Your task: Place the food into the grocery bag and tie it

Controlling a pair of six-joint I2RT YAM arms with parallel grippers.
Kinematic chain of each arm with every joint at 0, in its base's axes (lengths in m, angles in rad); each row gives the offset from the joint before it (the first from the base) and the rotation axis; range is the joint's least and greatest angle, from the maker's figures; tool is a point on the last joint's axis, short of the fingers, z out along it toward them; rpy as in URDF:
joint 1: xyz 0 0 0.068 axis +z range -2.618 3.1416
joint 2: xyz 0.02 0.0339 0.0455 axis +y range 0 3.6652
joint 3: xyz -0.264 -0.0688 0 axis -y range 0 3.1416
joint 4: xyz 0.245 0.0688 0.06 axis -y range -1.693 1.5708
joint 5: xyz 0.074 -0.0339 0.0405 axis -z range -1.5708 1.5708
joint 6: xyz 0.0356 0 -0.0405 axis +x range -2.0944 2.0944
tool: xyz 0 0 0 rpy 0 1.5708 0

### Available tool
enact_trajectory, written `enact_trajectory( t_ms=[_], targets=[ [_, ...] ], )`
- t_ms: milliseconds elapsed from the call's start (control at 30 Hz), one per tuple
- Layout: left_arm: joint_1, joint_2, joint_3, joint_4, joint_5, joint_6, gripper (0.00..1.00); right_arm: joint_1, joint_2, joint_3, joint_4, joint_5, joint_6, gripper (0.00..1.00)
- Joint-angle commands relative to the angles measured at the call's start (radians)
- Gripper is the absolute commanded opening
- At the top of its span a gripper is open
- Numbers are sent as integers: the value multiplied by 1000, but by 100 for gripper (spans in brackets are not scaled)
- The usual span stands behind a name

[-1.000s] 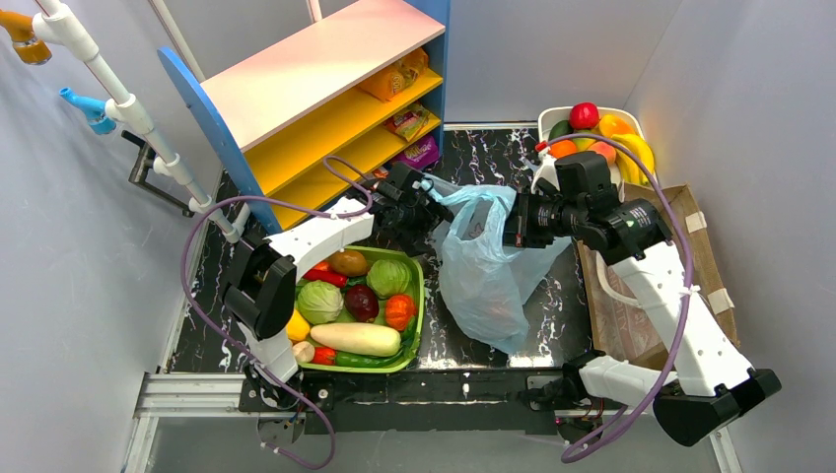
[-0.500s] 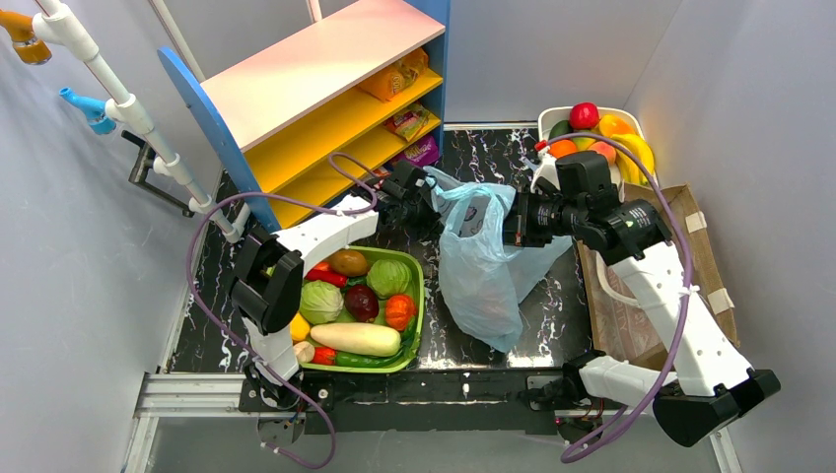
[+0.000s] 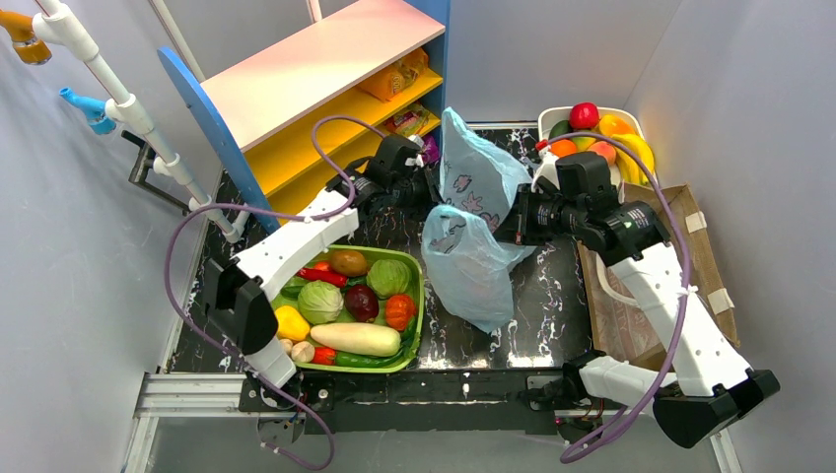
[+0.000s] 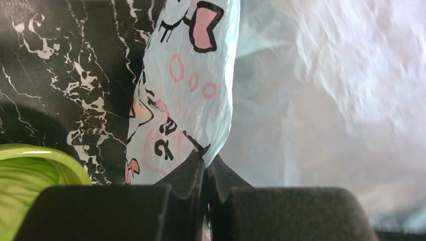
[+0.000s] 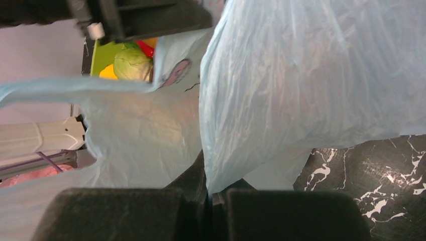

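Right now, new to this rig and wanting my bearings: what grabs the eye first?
The light-blue grocery bag, held stretched mid-table between the left gripper and right gripper, each with jaws shut on its plastic. Next, the green tray of vegetables at near left and the yellow shelf behind it.

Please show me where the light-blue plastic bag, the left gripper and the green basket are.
light-blue plastic bag (image 3: 471,276): top external view, on the bag's lower bulging body.
left gripper (image 4: 205,168): left wrist view, where its two fingertips meet on the bag's plastic.
green basket (image 3: 421,310): top external view, on its right rim.
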Motion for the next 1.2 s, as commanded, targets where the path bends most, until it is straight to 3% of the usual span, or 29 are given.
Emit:
enact_trajectory(
  t_ms=[0,233,300,367,567,1167],
  targets=[
    [-19,-142,23,-62,1,209,0,-3,-4,-34,91,-3,-17,1],
    [-38,-207,0,-103,-3,310,0,-3,40,-63,105,-4,-42,4],
    [-40,-202,4,-125,0,315,0,-3,47,-54,96,15,-52,18],
    [-43,-195,13,-144,-6,319,0,-3,56,-32,81,43,-60,42],
    [-46,-163,70,-196,-44,338,0,-3,84,85,15,132,-87,70],
    [-44,-139,142,-276,-69,362,0,-9,117,440,-45,483,-142,79]
  ],
)
